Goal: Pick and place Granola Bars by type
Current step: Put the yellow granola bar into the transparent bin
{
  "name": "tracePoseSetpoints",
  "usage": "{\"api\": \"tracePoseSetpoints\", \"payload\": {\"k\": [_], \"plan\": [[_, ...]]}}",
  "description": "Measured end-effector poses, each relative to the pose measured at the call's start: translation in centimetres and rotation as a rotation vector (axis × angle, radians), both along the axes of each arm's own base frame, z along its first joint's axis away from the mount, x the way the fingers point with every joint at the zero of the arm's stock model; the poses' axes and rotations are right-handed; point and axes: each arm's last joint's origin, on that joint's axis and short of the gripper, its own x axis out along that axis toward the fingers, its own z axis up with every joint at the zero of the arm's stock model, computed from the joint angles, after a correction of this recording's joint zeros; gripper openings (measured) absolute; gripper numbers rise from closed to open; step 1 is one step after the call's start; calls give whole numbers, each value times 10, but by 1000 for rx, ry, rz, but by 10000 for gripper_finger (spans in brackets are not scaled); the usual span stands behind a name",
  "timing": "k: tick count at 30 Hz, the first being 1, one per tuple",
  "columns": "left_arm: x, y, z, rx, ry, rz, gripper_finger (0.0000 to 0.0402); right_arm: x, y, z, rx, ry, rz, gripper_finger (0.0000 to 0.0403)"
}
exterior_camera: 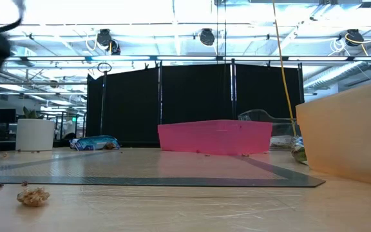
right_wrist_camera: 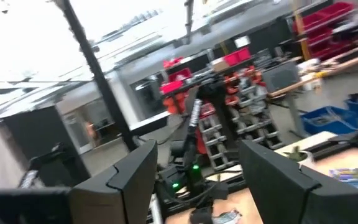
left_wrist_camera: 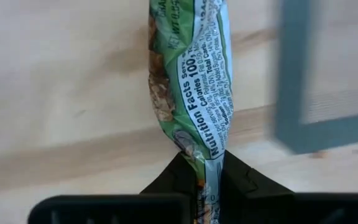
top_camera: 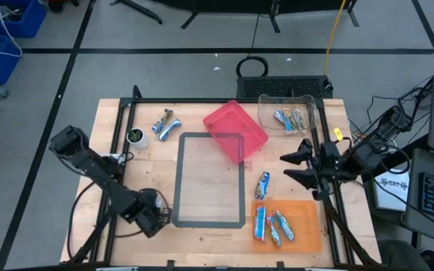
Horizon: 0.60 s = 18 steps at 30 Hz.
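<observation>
my left gripper (left_wrist_camera: 209,177) clenched on 1 green bar (left_wrist_camera: 191,81) | right gripper (top_camera: 296,167) released | orange tray (top_camera: 307,233): 3 bars | clear bin (top_camera: 266,109): 3

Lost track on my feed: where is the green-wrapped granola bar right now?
The green-wrapped granola bar is pinched in the left gripper, at the table's front-left in the high view, just left of the grey mat.

bars (top_camera: 274,226) in tray (top_camera: 312,236), cup (top_camera: 136,136) left of bin (top_camera: 228,120)
</observation>
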Motion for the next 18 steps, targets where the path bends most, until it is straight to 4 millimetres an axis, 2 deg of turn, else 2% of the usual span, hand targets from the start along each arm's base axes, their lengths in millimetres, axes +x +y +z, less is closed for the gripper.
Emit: {"api": "tracePoseSetpoints", "payload": {"k": [11,18], "plan": [[63,40,52,225,-252,-267,29,-2,-4,14,-82,-115,-80,222],[103,74,104,514,-410,-441,27,1,-15,22,-90,-151,-160,222]]}}
